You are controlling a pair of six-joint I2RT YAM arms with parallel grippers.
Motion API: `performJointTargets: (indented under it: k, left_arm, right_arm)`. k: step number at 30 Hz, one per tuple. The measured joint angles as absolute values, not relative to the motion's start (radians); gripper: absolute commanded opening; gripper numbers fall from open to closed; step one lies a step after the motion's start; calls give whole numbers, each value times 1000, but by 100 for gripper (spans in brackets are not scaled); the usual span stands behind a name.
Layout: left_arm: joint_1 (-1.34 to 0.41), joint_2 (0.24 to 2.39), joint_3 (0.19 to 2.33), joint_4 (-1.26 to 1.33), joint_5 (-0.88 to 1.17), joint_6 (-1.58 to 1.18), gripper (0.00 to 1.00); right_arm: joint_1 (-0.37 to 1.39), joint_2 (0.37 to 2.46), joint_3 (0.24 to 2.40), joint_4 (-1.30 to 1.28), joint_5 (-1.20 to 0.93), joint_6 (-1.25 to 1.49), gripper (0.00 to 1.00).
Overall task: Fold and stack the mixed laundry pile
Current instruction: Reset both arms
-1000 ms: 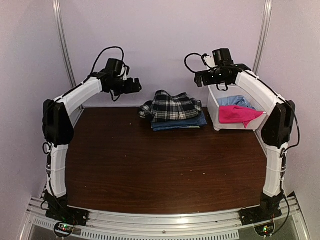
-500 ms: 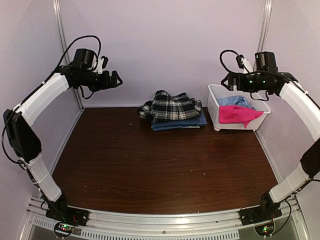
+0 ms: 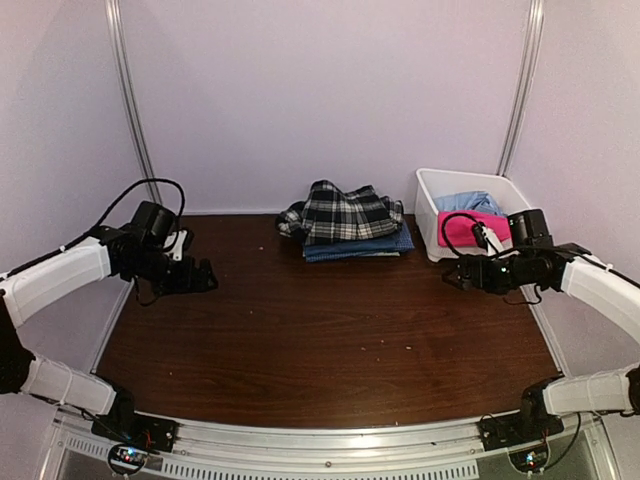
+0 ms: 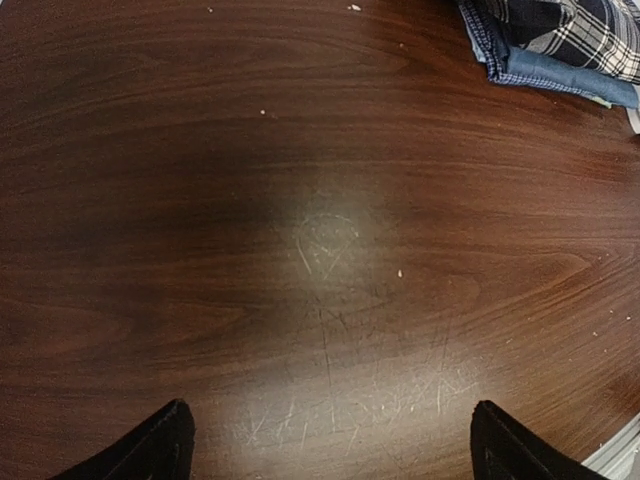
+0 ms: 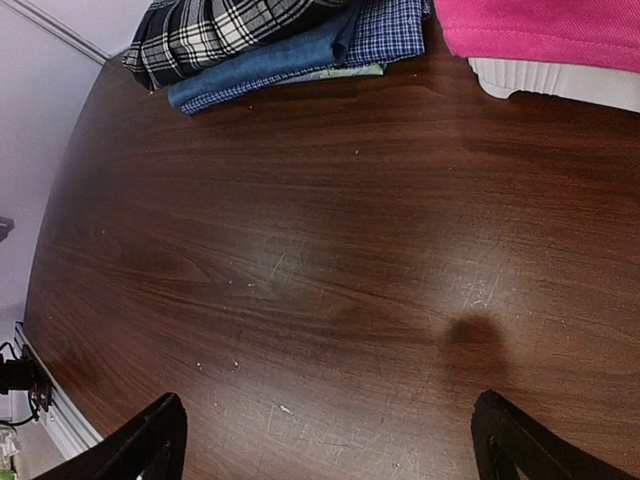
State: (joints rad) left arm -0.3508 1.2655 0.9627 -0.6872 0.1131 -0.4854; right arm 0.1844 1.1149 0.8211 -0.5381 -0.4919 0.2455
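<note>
A black-and-white plaid shirt [image 3: 338, 213] lies crumpled on folded blue garments [image 3: 358, 245] at the back middle of the table; both also show in the left wrist view as the plaid shirt [image 4: 575, 28] and in the right wrist view as the plaid shirt [image 5: 225, 28]. A bright pink piece [image 3: 468, 227] and a pale blue piece [image 3: 468, 202] lie in the white bin [image 3: 432, 215]. My left gripper [image 3: 203, 277] hangs low over the left side, open and empty. My right gripper [image 3: 454, 277] hovers in front of the bin, open and empty.
The white bin stands at the back right against the wall. Bare dark wood [image 3: 320, 330] lies between the arms. The pink piece [image 5: 540, 30] hangs over the bin's rim in the right wrist view. Metal rails [image 3: 330, 445] run along the near edge.
Both arms have swung down from high near the back wall to low over the table, left arm to the left side, right arm to the front of the bin. The clothes have not moved.
</note>
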Motion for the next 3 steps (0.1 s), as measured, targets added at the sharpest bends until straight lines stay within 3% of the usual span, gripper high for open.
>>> performJointTargets:
  k: [3]
  left_arm:
    - [-351,1253,919,-670,111,-504,98]
  right_arm:
    - [184,1100,792,-501,-502,264,100]
